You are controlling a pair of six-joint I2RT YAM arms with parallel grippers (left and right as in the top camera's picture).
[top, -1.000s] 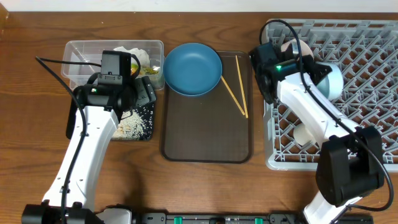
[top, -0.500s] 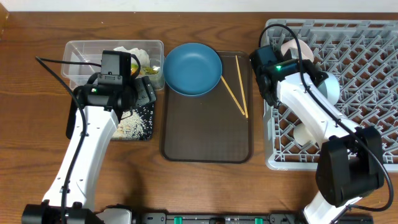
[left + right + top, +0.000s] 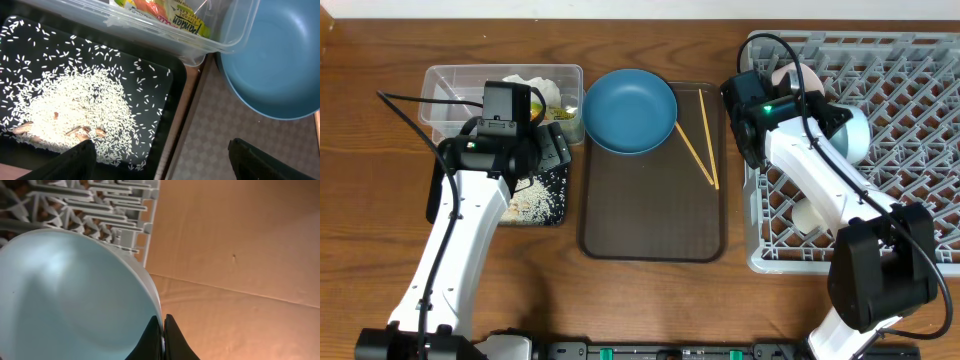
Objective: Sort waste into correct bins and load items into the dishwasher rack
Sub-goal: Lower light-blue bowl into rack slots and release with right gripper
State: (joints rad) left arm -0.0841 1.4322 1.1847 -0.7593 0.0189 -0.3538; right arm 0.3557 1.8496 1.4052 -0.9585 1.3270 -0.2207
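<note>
My right gripper (image 3: 163, 335) is shut on the rim of the light blue bowl (image 3: 65, 300), holding it tilted over the grey dishwasher rack (image 3: 910, 215); the bowl also shows in the overhead view (image 3: 855, 130). A cream bowl (image 3: 790, 75) and a small pale cup (image 3: 810, 215) are in the rack. The dark blue plate (image 3: 630, 110) and two chopsticks (image 3: 700, 140) lie on the brown tray (image 3: 650, 220). My left gripper (image 3: 160, 157) is open over the edge of the black tray (image 3: 172, 85) with rice (image 3: 75, 107). The clear tub (image 3: 450, 95) holds tissue (image 3: 525, 82) and the wrapper (image 3: 170, 12).
The brown serving tray lies between the bins and the rack. The wooden table (image 3: 380, 230) extends left and in front. The rack's pegs (image 3: 95, 205) stand close behind the held bowl.
The right gripper has shifted the light blue bowl slightly over the rack, first left then back to the right. The left arm has not moved.
</note>
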